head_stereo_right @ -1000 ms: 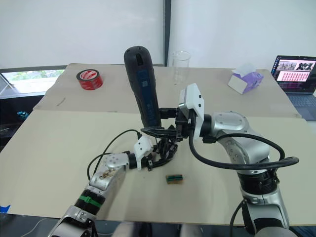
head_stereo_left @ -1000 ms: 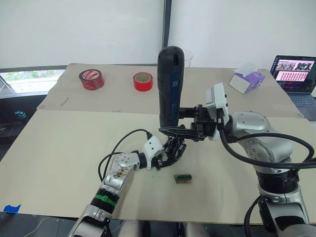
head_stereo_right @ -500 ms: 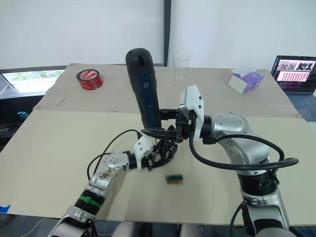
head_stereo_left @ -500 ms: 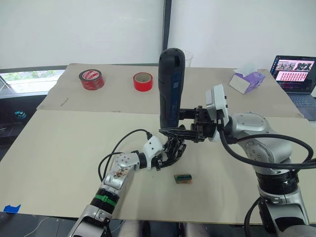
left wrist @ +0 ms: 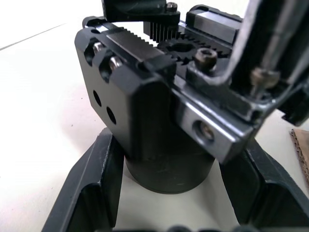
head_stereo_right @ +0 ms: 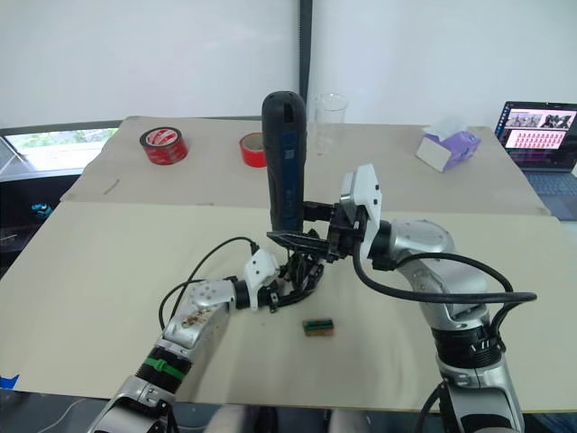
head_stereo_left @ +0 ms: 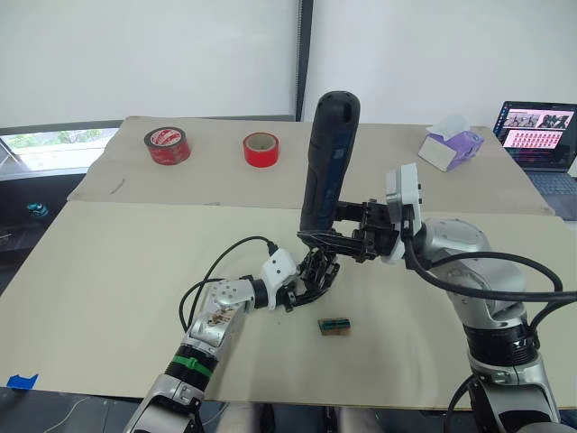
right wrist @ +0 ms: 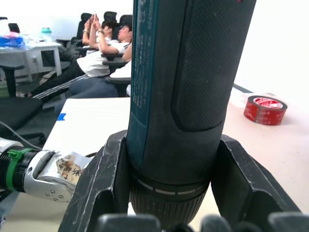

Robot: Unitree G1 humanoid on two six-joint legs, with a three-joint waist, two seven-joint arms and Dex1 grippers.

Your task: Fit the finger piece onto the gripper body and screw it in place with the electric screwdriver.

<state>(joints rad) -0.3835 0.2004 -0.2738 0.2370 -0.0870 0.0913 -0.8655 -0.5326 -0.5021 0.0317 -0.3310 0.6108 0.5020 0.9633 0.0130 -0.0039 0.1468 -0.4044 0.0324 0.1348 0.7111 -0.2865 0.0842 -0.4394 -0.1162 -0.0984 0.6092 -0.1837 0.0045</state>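
1. Two claws meet near the middle of the desk (head_stereo_left: 108, 271), a pale board surface.
2. The left claw (head_stereo_left: 311, 273) is closed on the gripper body (left wrist: 159, 121); in the left wrist view its two black fingers (left wrist: 89, 188) press against either side of the round dark base, which stands on the desk.
3. The gripper body's blocky mechanism faces up, showing toothed racks, a small gear and several screw heads.
4. The right claw (head_stereo_left: 347, 236) is clamped around the electric screwdriver (head_stereo_left: 326, 162), holding it near its lower end, just above the collar, as the right wrist view shows.
5. The electric screwdriver stands nearly upright, leaning slightly so that its rounded end is up and away from the robot, directly over the gripper body.
6. In the left wrist view a thin metal bit (left wrist: 282, 36) comes down beside the mechanism; whether its tip sits in a screw cannot be told.
7. The finger piece cannot be told apart from the rest of the black assembly.
8. A small green-brown block (head_stereo_left: 335, 326) lies on the desk near the gripper body, towards the robot.
9. At the far side are two red tape rolls (head_stereo_left: 168, 144), a clear cup (head_stereo_right: 330, 122), a tissue box (head_stereo_left: 450, 147) and a laptop (head_stereo_left: 537, 126).
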